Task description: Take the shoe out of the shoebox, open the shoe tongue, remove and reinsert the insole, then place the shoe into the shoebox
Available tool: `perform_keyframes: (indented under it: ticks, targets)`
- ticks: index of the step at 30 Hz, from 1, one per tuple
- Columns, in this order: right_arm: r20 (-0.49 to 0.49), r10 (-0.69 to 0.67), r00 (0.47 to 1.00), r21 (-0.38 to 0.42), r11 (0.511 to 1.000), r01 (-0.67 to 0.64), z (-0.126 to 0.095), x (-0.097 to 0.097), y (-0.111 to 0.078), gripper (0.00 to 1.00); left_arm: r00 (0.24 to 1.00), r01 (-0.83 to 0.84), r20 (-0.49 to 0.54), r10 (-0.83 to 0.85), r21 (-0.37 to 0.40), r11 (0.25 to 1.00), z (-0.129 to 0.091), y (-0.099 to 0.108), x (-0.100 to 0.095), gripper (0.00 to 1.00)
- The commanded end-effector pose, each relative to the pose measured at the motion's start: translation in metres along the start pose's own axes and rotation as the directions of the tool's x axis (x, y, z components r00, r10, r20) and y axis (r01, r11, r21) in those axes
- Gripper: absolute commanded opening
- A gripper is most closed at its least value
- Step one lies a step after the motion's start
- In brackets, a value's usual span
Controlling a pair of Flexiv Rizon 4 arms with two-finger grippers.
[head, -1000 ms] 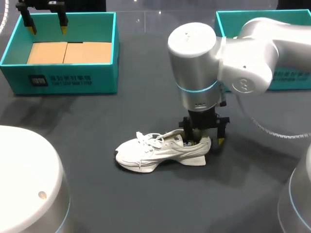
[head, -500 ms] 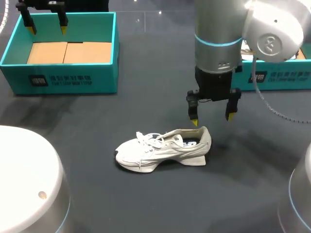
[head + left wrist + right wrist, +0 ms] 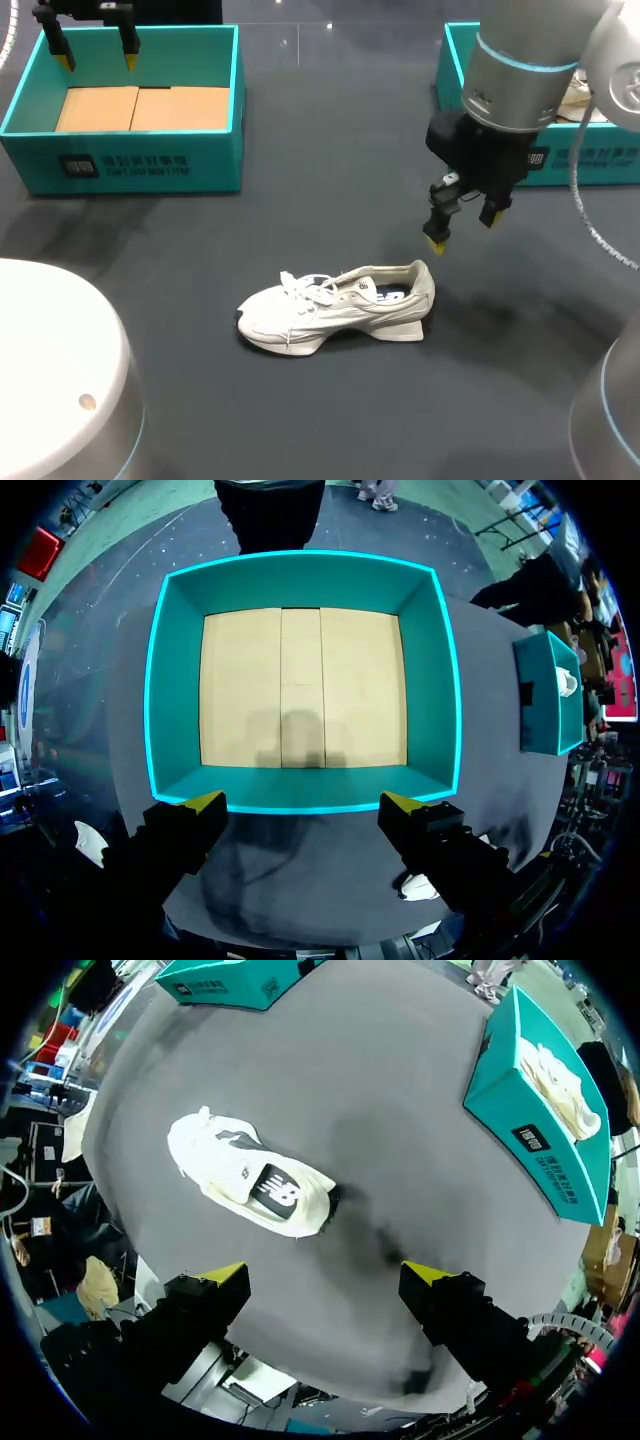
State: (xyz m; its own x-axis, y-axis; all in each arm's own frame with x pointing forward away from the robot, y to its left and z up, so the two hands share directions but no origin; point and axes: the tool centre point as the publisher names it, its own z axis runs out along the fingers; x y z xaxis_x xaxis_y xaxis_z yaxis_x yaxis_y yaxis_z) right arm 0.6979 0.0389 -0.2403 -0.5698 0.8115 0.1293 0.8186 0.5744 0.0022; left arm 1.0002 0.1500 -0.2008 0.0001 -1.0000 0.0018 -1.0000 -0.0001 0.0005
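From the head view, you have the shoe (image 3: pixel 335 305) lying on its sole on the table (image 3: pixel 300 420), toe toward your left arm, apart from both boxes. Your right gripper (image 3: pixel 462 230) hangs open above and just beyond the heel, holding nothing. Your left gripper (image 3: pixel 97 58) is open over the far wall of the left box (image 3: pixel 120 165), which shows only its cardboard floor. In the left wrist view, your left gripper (image 3: pixel 302 805) stands with fingers spread, the left box (image 3: pixel 300 570) under and ahead of them. In the right wrist view, your right gripper (image 3: pixel 325 1274) is wide open, the shoe (image 3: pixel 250 1175) ahead of its fingers, and the right box (image 3: pixel 535 1110) holds a second shoe (image 3: pixel 560 1075).
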Motion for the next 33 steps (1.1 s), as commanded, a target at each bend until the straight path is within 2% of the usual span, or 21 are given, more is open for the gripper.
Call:
perform_keyframes:
  ticks: [1, 4, 6, 8, 10, 13, 16, 18, 31, 33]
  targets:
    - [-0.117, -0.016, 0.993, -0.069, 0.998, 0.008, 0.002, -0.006, -0.009, 1.00, 1.000, 0.000, 0.001, 0.000, 0.000, 1.000, 0.000, 0.000, 0.000, 1.00]
    - [-0.117, -0.016, 0.993, -0.069, 0.998, 0.008, 0.002, -0.006, -0.009, 1.00, 1.000, 0.000, 0.001, 0.000, 0.000, 1.000, 0.000, 0.000, 0.000, 1.00]
    - [-0.140, -0.114, 0.984, -0.210, 0.974, 0.083, 0.009, -0.007, -0.007, 1.00, 1.000, 0.000, 0.001, 0.000, 0.000, 1.000, 0.000, 0.000, 0.000, 1.00]
    - [-0.192, -0.216, 0.957, -0.343, 0.929, 0.141, 0.016, -0.015, -0.012, 1.00, 1.000, 0.000, 0.001, 0.000, 0.000, 1.000, 0.000, 0.000, 0.000, 1.00]
    - [-0.215, -0.286, 0.934, -0.418, 0.891, 0.177, 0.022, -0.023, -0.014, 1.00, 1.000, 0.000, 0.001, 0.000, 0.000, 1.000, 0.000, 0.000, 0.000, 1.00]
    - [-0.193, -0.338, 0.921, -0.478, 0.852, 0.213, 0.028, -0.029, -0.014, 1.00, 1.000, 0.000, 0.001, 0.000, 0.000, 1.000, 0.000, 0.000, 0.000, 1.00]
    - [-0.158, -0.350, 0.923, -0.512, 0.829, 0.227, 0.031, -0.033, -0.012, 1.00, 1.000, 0.000, 0.001, 0.000, 0.000, 1.000, 0.000, 0.000, 0.000, 1.00]
    - [-0.165, -0.395, 0.904, -0.542, 0.802, 0.251, 0.035, -0.036, -0.011, 1.00, 1.000, 0.000, 0.001, 0.000, 0.000, 1.000, 0.000, 0.000, 0.000, 1.00]
    - [-0.165, -0.395, 0.904, -0.542, 0.802, 0.251, 0.035, -0.036, -0.011, 1.00, 1.000, 0.000, 0.001, 0.000, 0.000, 1.000, 0.000, 0.000, 0.000, 1.00]
    - [-0.136, -0.452, 0.882, -0.578, 0.759, 0.300, 0.044, -0.034, -0.011, 1.00, 1.000, 0.000, 0.001, 0.000, 0.000, 1.000, 0.000, 0.000, 0.000, 1.00]
